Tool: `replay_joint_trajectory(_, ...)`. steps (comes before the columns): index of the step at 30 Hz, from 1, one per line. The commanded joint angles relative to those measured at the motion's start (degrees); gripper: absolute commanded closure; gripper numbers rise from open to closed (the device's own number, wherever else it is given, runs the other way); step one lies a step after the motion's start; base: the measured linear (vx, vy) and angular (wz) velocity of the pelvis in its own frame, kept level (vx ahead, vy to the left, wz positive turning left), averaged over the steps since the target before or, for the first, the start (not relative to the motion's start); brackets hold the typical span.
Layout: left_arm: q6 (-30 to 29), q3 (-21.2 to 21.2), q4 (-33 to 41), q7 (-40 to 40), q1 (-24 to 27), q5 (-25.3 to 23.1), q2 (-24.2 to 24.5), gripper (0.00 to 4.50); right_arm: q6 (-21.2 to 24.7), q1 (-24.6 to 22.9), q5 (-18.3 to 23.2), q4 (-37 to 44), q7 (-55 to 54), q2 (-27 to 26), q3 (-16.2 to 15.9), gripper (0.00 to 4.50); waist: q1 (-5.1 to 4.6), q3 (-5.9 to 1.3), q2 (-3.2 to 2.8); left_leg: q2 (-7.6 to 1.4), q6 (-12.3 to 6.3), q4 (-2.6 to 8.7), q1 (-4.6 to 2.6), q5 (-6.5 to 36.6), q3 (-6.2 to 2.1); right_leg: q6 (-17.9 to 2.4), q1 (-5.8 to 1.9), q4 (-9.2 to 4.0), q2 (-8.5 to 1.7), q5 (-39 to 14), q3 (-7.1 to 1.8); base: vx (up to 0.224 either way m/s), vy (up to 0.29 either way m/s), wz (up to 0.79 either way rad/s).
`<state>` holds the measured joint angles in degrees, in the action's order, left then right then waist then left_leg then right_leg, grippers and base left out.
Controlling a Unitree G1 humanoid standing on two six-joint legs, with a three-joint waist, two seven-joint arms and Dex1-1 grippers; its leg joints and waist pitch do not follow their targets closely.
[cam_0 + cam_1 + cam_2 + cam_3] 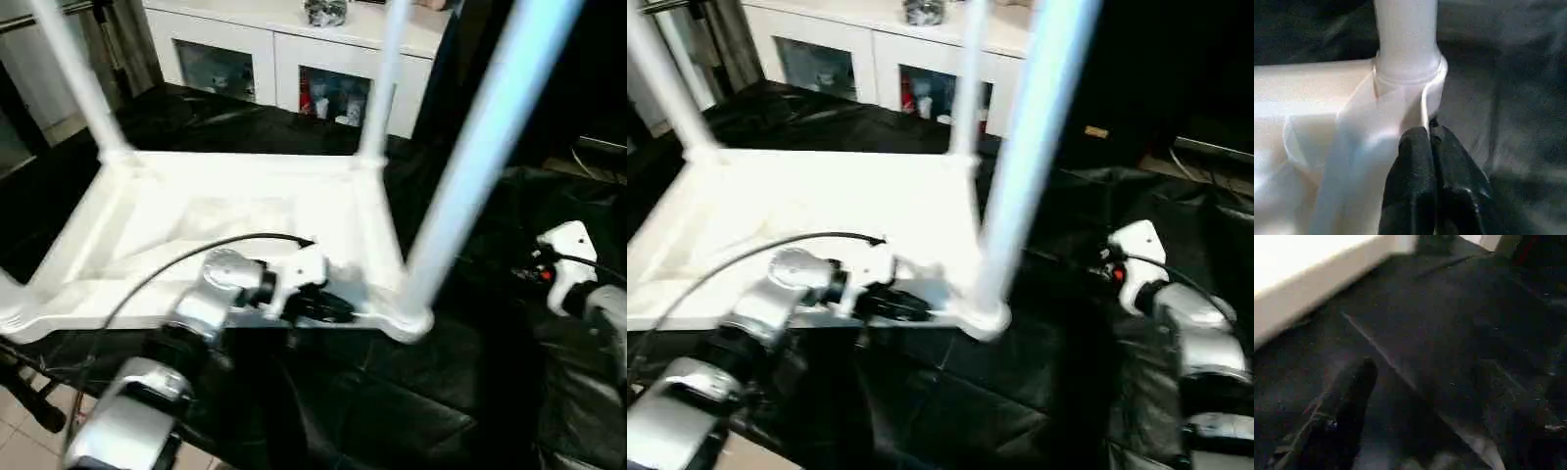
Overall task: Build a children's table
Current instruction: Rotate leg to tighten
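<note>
the white table lies upside down on the black sheet, legs up at its corners. the left gripper, fingers pressed together and holding thin plastic film by its edge, sits at the near right corner socket, beside the near leg. a nudge there could tilt that leg loose, i'd guess. off the table's right edge, the right gripper hangs wide open, empty, over the sheet.

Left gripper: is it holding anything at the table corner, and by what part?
Thin plastic film is held, by its edge. The left gripper is shut with its fingertips together beside the corner socket of the table, below the near leg.
</note>
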<state>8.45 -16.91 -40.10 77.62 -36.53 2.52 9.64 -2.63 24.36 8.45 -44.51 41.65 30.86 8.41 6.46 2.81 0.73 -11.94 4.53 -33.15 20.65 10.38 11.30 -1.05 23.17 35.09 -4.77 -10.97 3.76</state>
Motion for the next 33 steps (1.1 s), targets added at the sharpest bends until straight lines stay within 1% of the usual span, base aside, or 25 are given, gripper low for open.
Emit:
replay_joint_trajectory(1,1.76,-0.47,1.95,1.42,-0.8,1.6,-0.59,4.5,-0.5,0.07,0.2,2.27,-1.48,-0.8,-0.19,1.02,-0.24,-3.89,1.09,-1.43,-6.24,2.71,-0.18,7.01,-0.25,-13.61,-3.28,-3.72,-3.1,-4.86,-2.25,0.0,0.0,0.0)
replay_joint_trajectory(2,2.13,-0.47,1.95,1.38,-0.54,1.58,-0.64,4.5,-0.82,0.01,0.06,2.83,-2.07,-1.59,-0.53,1.02,-0.34,-3.83,1.48,-1.39,-6.66,2.68,-0.03,6.7,-0.24,-13.56,-3.37,-3.56,-3.07,-4.4,-2.21,0.0,0.0,0.0)
replay_joint_trajectory(4,3.5,-0.22,1.7,1.92,0.07,1.47,-0.65,4.5,-1.24,0.57,0.35,2.81,-2.98,-3.32,-0.91,1.02,-0.65,-3.8,1.33,-1.28,-6.68,2.71,-0.06,7.47,-0.21,-12.83,-3.33,-3.76,-3.05,-5.92,-2.16,0.0,0.0,0.0)
replay_joint_trajectory(5,4.09,0.15,2.15,2.09,0.63,1.86,-0.75,4.5,-1.51,0.9,0.25,2.79,-3.43,-4.25,-1.07,1.02,-0.81,-3.76,1.85,-1.27,-6.56,2.71,-0.06,7.77,-0.16,-12.36,-3.33,-3.98,-3.1,-7.27,-2.18,0.0,0.0,0.0)
replay_joint_trajectory(6,4.02,0.37,2.84,2.29,1.21,2.26,-0.74,4.5,-1.75,1.14,0.15,2.76,-3.8,-4.93,-1.19,1.02,-0.96,-3.7,2.14,-1.27,-6.31,2.77,-0.01,8.11,-0.13,-11.97,-3.3,-4.0,-3.06,-8.49,-2.15,0.0,0.0,0.0)
replay_joint_trajectory(7,4.01,0.41,2.94,2.32,1.3,2.32,-0.74,4.5,-1.79,1.17,0.13,2.75,-3.86,-5.04,-1.21,1.02,-0.92,-3.69,1.87,-1.32,-6.1,2.78,-0.01,8.09,-0.21,-11.9,-3.29,-3.87,-3.21,-8.94,-2.17,0.0,0.0,0.0)
replay_joint_trajectory(8,3.99,0.5,3.57,2.42,1.83,2.65,-0.65,4.5,-2.0,1.31,0.02,2.82,-4.28,-5.64,-1.29,1.02,-1.1,-3.65,2.13,-1.35,-5.95,2.82,-0.04,8.38,-0.15,-11.58,-3.17,-4.09,-3.17,-9.96,-2.16,0.0,0.0,0.0)
replay_joint_trajectory(9,3.99,0.5,3.57,2.42,1.83,2.65,-0.65,4.5,-2.0,1.31,0.02,2.82,-4.28,-5.64,-1.29,1.02,-1.05,-3.64,1.88,-1.49,-5.73,2.89,-0.13,8.36,-0.24,-11.69,-3.12,-3.96,-3.26,-10.04,-2.2,0.0,0.0,0.0)
replay_joint_trajectory(10,4.35,0.44,4.37,2.04,2.66,2.57,-0.25,4.5,-2.39,1.94,-0.13,2.38,-5.48,-6.53,-1.21,1.02,-1.16,-3.64,2.19,-1.61,-5.63,2.9,-0.15,8.27,-0.21,-11.8,-3.05,-3.94,-3.24,-9.57,-2.22,0.0,0.0,0.0)
replay_joint_trajectory(12,5.92,0.52,4.6,-0.2,3.33,1.63,0.16,4.5,-2.64,2.63,-0.16,1.88,-6.61,-7.4,-0.94,1.02,-1.35,-3.56,2.18,-1.54,-5.45,2.95,-0.05,8.34,-0.22,-11.54,-2.97,-3.82,-3.18,-9.54,-2.26,0.0,0.0,0.0)
replay_joint_trajectory(13,7.42,1.15,5.09,-4.17,4.4,0.41,0.71,4.5,-3.29,3.7,-0.33,1.34,-8.97,-8.7,-0.46,1.02,-1.29,-3.6,2.53,-1.59,-5.28,2.94,-0.22,8.52,-0.19,-11.4,-2.87,-3.87,-3.24,-9.66,-2.29,0.0,0.0,0.0)
replay_joint_trajectory(14,7.4,1.21,5.13,-4.44,4.45,0.35,0.74,4.5,-3.34,3.73,-0.33,1.36,-9.09,-8.76,-0.43,1.02,-1.53,-3.54,2.4,-1.55,-4.94,3.03,-0.06,8.45,-0.32,-11.16,-2.93,-3.76,-3.31,-9.59,-2.35,0.0,0.0,0.0)
replay_joint_trajectory(15,6.92,1.7,5.35,-6.08,4.68,0.01,0.95,4.5,-3.49,3.88,-0.19,1.57,-9.7,-9.14,-0.24,1.02,-1.55,-3.44,2.27,-1.56,-4.78,3.07,-0.39,8.66,-0.25,-11.18,-2.66,-3.92,-3.27,-9.45,-2.46,0.0,0.0,0.0)
replay_joint_trajectory(16,6.26,2.12,5.45,-7.1,4.72,-0.16,1.14,4.5,-3.48,3.96,0.04,1.8,-9.96,-9.37,-0.09,1.02,-1.64,-3.45,2.51,-1.53,-4.69,3.08,-0.29,8.57,-0.26,-11.18,-2.81,-3.8,-3.21,-9.18,-2.46,0.0,0.0,0.0)
replay_joint_trajectory(17,4.48,2.94,6.11,-8.79,5.04,-0.42,1.91,4.5,-3.26,3.86,0.51,2.54,-10.08,-9.62,0.19,1.02,-1.49,-3.55,2.74,-1.57,-4.82,3.04,-0.54,7.97,-0.21,-11.34,-2.71,-3.71,-3.17,-7.94,-2.52,0.0,0.0,0.0)
replay_joint_trajectory(18,2.88,3.83,6.86,-10.45,5.42,-0.56,2.57,4.17,-3.01,3.61,0.9,3.24,-10.03,-9.71,0.4,0.98,-1.52,-3.56,2.48,-1.63,-4.96,3.04,-0.47,7.33,-0.28,-11.88,-2.78,-3.33,-3.18,-6.09,-2.56,0.0,0.0,0.0)
replay_joint_trajectory(19,1.31,4.91,7.85,-11.51,5.94,-0.12,3.15,4.17,-2.79,3.3,0.99,3.76,-10.18,-9.58,0.54,0.98,-1.54,-3.58,2.47,-1.64,-5.07,3.06,-0.49,6.99,-0.29,-12.1,-2.81,-3.27,-3.17,-5.39,-2.52,0.0,0.0,0.0)
replay_joint_trajectory(21,-2.19,7.02,11.06,-13.04,7.64,1.1,4.22,4.09,-2.56,2.39,0.68,3.95,-10.91,-8.62,0.87,0.98,-1.64,-3.59,2.85,-1.53,-5.51,2.93,-0.35,5.57,-0.25,-12.64,-2.96,-2.98,-3.05,-2.76,-2.51,0.0,0.0,0.0)
replay_joint_trajectory(24,-3.41,8.05,13.62,-14.46,8.98,2.3,5.35,3.78,-1.71,1.72,0.31,3.6,-11.64,-7.59,1.18,0.98,-1.43,-3.54,2.65,-1.44,-5.62,2.87,-0.49,5.68,-0.1,-12.81,-2.86,-3.11,-3.06,-3.41,-2.58,0.0,0.0,0.0)
replay_joint_trajectory(26,-7.72,9.31,18.24,-12.14,10.46,6.36,7.03,3.68,0.81,0.6,-1.04,3.65,-11.27,-5.26,0.45,0.98,-1.44,-3.46,2.75,-1.43,-5.13,2.91,-0.44,6.14,-0.1,-12.9,-2.9,-3.1,-2.99,-4.27,-2.56,0.0,0.0,0.0)
replay_joint_trajectory(28,-8.9,9.61,19.37,-11.48,10.71,7.34,7.51,3.67,1.59,0.21,-1.08,3.87,-10.51,-4.66,0.28,0.98,-1.32,-3.38,2.72,-1.41,-4.92,2.94,-0.36,6.54,-0.12,-12.86,-2.96,-3.24,-3.03,-5.13,-2.6,0.0,0.0,0.0)
replay_joint_trajectory(29,-13.51,9.56,22.57,-8.63,11.47,10.12,9.01,3.46,3.46,-0.9,-0.9,5.12,-8.06,-3.52,-0.36,0.98,-1.42,-3.31,2.8,-1.35,-4.69,2.96,-0.36,7.19,-0.1,-12.7,-3.0,-3.18,-2.92,-5.72,-2.58,0.0,0.0,0.0)
replay_joint_trajectory(30,-19.35,8.75,26.88,-4.35,12.57,12.96,11.5,3.32,5.06,-2.54,-0.98,7.24,-4.7,-1.97,-1.66,0.98,-1.54,-3.2,2.39,-1.33,-4.44,2.97,-0.39,8.03,-0.07,-12.58,-2.85,-3.41,-2.87,-6.79,-2.58,0.0,0.0,0.0)
replay_joint_trajectory(31,-19.9,8.66,27.3,-3.92,12.68,13.2,11.76,3.26,5.18,-2.71,-0.99,7.46,-4.35,-1.82,-1.8,0.98,-1.34,-3.22,2.46,-1.45,-4.25,3.03,-0.43,8.12,-0.15,-12.52,-3.03,-3.29,-2.91,-7.01,-2.56,0.0,0.0,0.0)
replay_joint_trajectory(33,-25.64,6.94,31.11,0.85,13.52,14.87,15.16,3.26,6.48,-5.01,-0.54,10.49,0.86,0.43,-3.26,0.98,-1.36,-3.12,2.3,-1.53,-4.29,3.05,-0.26,8.08,-0.15,-12.24,-3.02,-3.35,-2.7,-7.35,-2.5,0.0,0.0,0.0)
